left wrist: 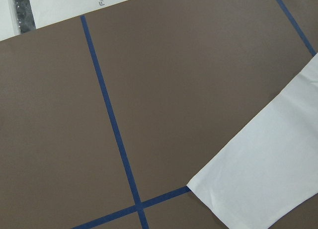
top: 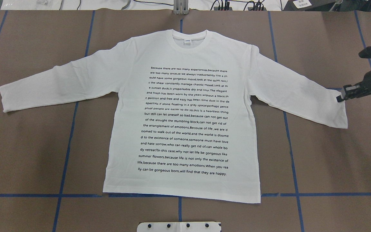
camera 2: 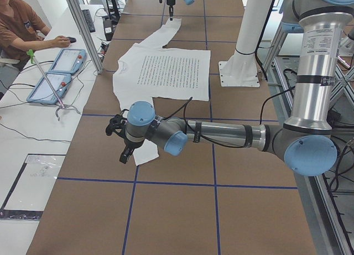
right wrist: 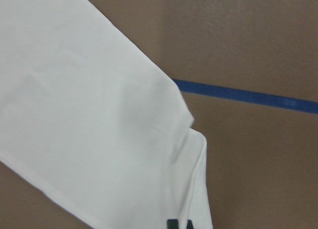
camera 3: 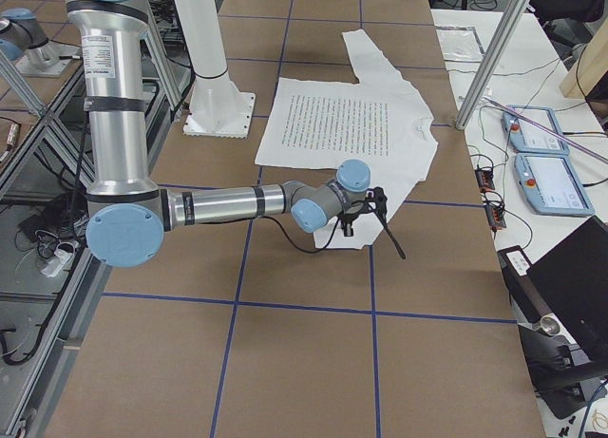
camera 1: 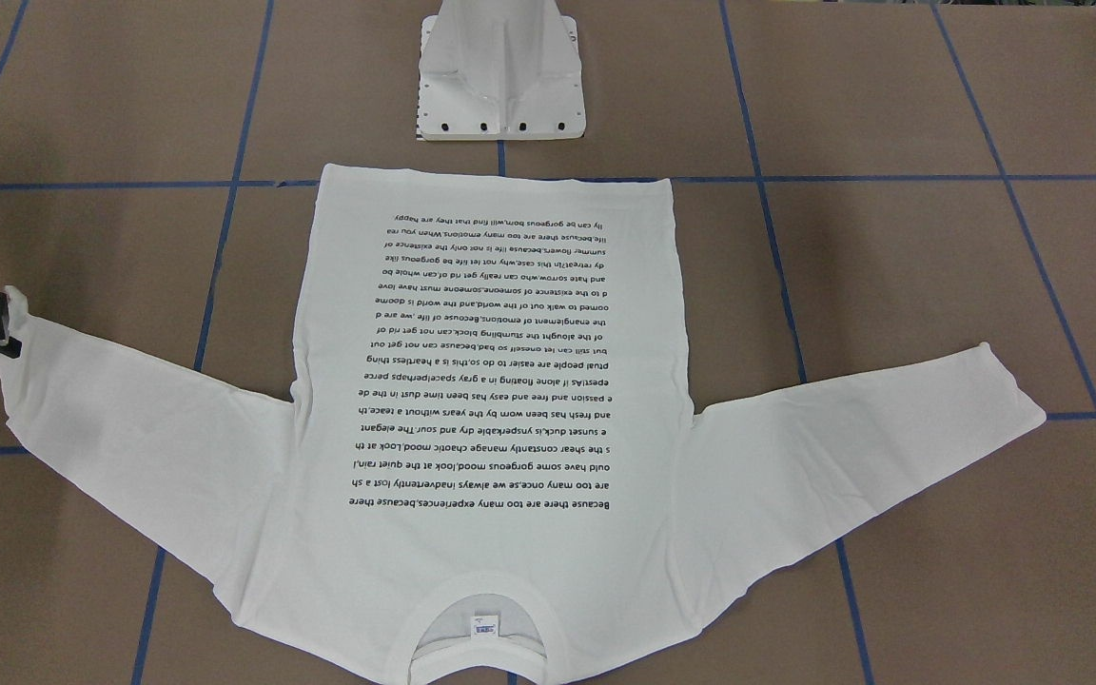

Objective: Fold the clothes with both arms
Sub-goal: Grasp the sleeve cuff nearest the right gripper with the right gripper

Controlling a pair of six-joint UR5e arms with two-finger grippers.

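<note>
The white long-sleeved shirt (top: 185, 112) lies flat on the brown table, text side up, both sleeves spread out, collar (top: 190, 40) on the far side from the robot. My right gripper (top: 340, 98) is at the cuff of the sleeve on my right and appears shut on it. The front-facing view shows that cuff corner (camera 1: 15, 303) lifted at the gripper (camera 1: 4, 328). My left gripper (camera 2: 124, 151) shows only in the left side view, just above the other cuff (camera 2: 142, 154); I cannot tell whether it is open. The left wrist view shows that cuff (left wrist: 258, 189) and no fingers.
The white metal pedestal (camera 1: 500, 86) stands on the robot's side of the shirt's hem. Blue tape lines (top: 69, 135) cross the brown table. A side table with teach pendants (camera 2: 61, 72) and a seated operator (camera 2: 22, 28) lies beyond the collar side.
</note>
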